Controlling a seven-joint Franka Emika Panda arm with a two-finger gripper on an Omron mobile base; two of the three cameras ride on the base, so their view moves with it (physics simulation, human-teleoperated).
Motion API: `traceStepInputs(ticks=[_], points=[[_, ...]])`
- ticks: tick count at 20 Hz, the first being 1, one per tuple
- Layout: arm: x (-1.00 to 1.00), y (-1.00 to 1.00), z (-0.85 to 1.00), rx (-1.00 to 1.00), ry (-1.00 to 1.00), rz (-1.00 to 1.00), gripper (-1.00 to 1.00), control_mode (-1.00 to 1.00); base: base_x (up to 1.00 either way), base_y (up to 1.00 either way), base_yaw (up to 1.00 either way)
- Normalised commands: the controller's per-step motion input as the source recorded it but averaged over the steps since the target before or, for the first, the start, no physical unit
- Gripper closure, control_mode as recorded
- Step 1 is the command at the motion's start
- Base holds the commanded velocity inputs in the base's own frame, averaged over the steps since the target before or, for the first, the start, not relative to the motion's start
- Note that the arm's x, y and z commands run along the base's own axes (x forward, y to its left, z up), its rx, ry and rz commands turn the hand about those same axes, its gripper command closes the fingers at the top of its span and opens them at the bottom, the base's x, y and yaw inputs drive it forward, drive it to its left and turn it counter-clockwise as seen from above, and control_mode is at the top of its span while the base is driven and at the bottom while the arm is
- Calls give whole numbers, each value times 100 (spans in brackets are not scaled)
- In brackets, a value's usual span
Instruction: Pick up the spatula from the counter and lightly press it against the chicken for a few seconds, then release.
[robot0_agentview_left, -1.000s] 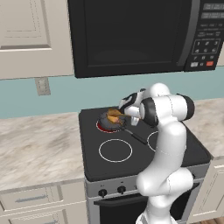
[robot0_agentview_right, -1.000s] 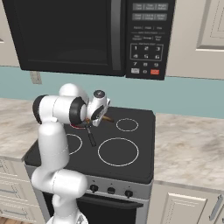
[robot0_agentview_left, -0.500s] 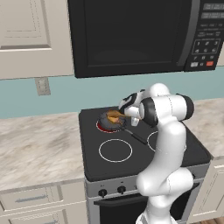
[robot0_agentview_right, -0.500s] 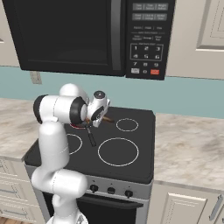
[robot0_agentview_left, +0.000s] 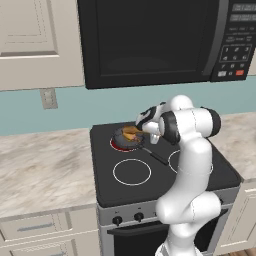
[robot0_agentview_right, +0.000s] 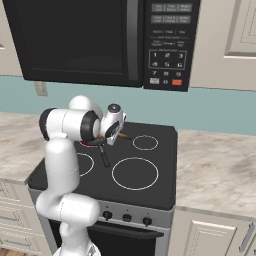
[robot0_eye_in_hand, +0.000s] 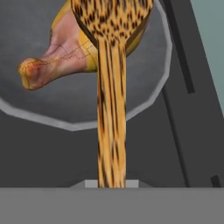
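Gripper (robot0_agentview_left: 143, 133) was clamped shut on the wooden spatula (robot0_eye_in_hand: 111, 109), holding it partway along the handle so that the blade reached in over the rim of the pan (robot0_eye_in_hand: 65, 124). That blade lay on the chicken (robot0_eye_in_hand: 61, 57), a drumstick resting inside the pan, and covered its thick end. The long, low hold looked meant for a light press, with the hand kept outside the pan.

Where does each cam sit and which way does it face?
Left base view: behind-left of the arm, facing forward-down at the stove; arm rises lower right.
Right base view: behind-right, same stove; arm lower left.
Hand view: on the hand, looking along the spatula at the chicken in the pan.
Base views share stove and microwave.
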Motion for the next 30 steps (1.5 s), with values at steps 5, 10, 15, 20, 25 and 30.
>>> traceStepInputs(ticks=[5, 10, 15, 20, 25, 30], points=[[0, 0, -5, -2, 0, 1, 100, -100, 0, 0, 0], [0, 0, -5, -1, 0, 1, 100, -100, 0, 0, 0], [0, 0, -9, 0, 0, 1, 100, -100, 0, 0, 0], [0, 0, -5, 0, 0, 1, 100, -100, 0, 0, 0], [0, 0, 6, 0, -5, 2, 100, -100, 0, 0, 0], [-10, 0, 24, 0, -13, 3, 100, -100, 0, 0, 0]])
